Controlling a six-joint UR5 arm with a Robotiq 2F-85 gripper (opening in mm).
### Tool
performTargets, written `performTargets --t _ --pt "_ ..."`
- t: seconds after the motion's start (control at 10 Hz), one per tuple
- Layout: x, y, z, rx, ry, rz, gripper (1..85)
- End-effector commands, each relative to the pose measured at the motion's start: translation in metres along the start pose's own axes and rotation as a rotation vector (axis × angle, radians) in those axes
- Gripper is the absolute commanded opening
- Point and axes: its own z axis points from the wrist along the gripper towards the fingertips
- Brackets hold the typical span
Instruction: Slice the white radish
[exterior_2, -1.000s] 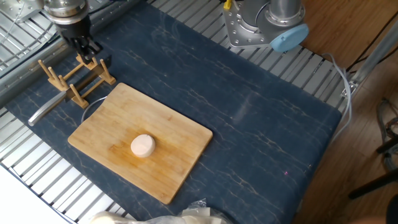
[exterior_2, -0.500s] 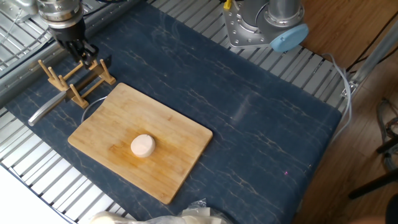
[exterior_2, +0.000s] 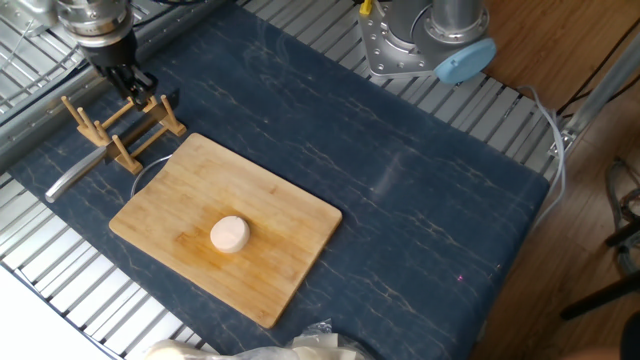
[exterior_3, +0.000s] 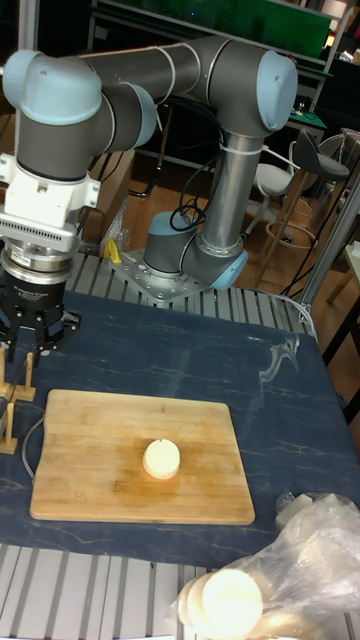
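Dark blue mottled cloth mat (exterior_2: 400, 190) over a metal slatted table (exterior_2: 60, 270). Rectangular pale wooden cutting board (exterior_2: 280, 225) lying flat on the mat, left of centre. Small cream-white round puck of white radish (exterior_2: 229, 234), whole and uncut, resting on the board near its middle, apart from every edge. Small wooden peg rack (exterior_2: 125, 125) standing on the mat just beyond the board's far left corner, with a knife lying with its blade through it and its grey metal-looking handle (exterior_2: 72, 173) pointing to the near left. Black two-finger gripper (exterior_2: 130, 82) on the grey arm, poised over the rack's far end, well apart from the radish; fingers partly open, though whether they clasp anything cannot be told. Crumpled whitish plastic wrap (exterior_3: 300, 560) at the near edge, holding pale round pieces.
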Motion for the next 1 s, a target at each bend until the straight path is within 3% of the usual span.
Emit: performTargets --t 0.0,0.3,0.4,0.6,0.9 --pt "-0.002 0.012 0.000 -0.057 -0.002 -0.025 39.7" --pt "-0.024 -0.007 0.014 -0.055 -0.024 -0.057 39.3" --pt "-0.026 -0.007 0.017 -0.069 -0.025 -0.051 40.0" --pt "-0.035 -0.012 0.027 -0.052 -0.031 -0.037 40.0" --pt "-0.040 -0.013 0.034 -0.062 -0.028 -0.014 40.0"
